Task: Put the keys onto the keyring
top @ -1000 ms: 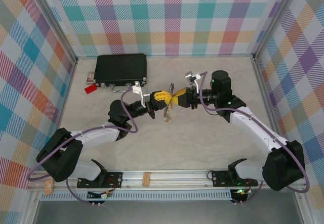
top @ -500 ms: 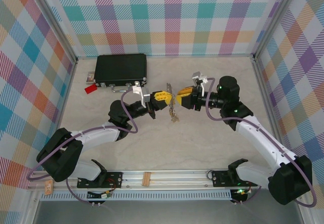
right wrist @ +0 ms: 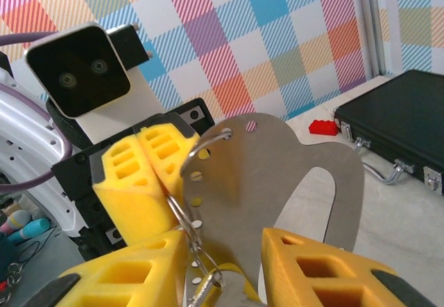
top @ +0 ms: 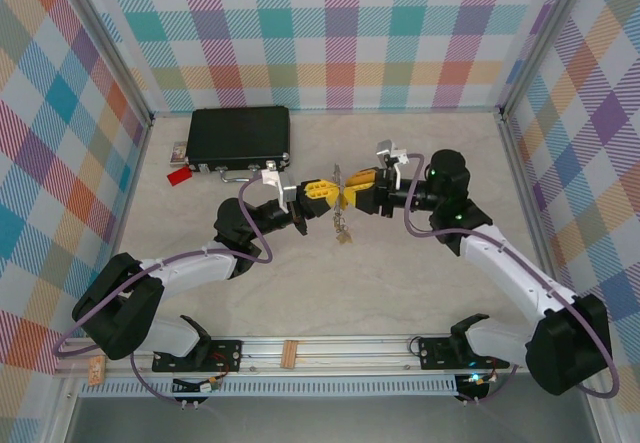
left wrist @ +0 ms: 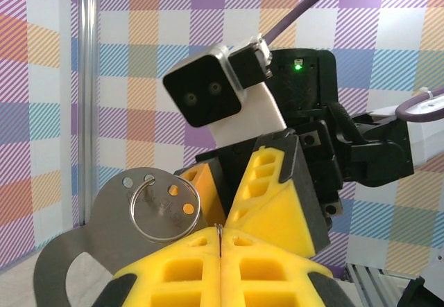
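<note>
Keys (top: 343, 229) dangle in a small bunch over the middle of the table (top: 330, 298), a pale, faintly veined cream slab walled on three sides by pastel plaid cloth (top: 330, 33). A black hard case (top: 240, 135) lies toward 10 o'clock. Above the bunch the keyring (left wrist: 164, 206), a thin wire loop, threads a flat brushed-steel plate (right wrist: 277, 182) punched with round holes. From 9 o'clock the left gripper (top: 330, 191), ribbed yellow jaws pressed together, pinches the loop. From 3 o'clock the right gripper (top: 352, 193) stands partly apart astride the plate's leg; whether it presses cannot be told.
</note>
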`<state>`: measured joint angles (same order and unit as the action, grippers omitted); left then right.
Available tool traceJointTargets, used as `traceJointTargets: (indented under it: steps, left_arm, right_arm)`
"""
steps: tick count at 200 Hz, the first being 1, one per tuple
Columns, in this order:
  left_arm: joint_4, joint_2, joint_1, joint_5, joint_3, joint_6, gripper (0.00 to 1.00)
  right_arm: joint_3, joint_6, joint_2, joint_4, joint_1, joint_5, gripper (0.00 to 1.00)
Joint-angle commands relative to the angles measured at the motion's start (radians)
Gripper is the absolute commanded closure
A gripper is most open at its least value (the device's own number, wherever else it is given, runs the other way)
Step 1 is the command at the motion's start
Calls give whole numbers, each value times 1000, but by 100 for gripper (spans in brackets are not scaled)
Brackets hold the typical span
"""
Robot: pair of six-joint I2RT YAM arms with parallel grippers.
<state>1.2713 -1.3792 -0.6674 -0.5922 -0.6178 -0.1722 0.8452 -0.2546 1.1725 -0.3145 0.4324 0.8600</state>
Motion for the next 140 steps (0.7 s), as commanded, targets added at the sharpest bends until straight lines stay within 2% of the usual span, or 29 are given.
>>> traceJointTargets:
  steps: [1, 83, 123, 140]
  left_arm:
    - [68, 4, -13, -7, -20, -16, 100]
    - [68, -9, -14, -15, -26, -24, 100]
    - [67, -3, -14, -11, -25, -22, 100]
    - [66, -4, -14, -8, -22, -20, 100]
  right_arm:
    - [37, -11, 17, -44, 8, 50, 67]
    - [48, -7, 26, -62, 27, 91, 79]
    - [57, 12, 29, -18, 28, 98, 98]
    - [61, 32, 21, 22, 28, 86, 100]
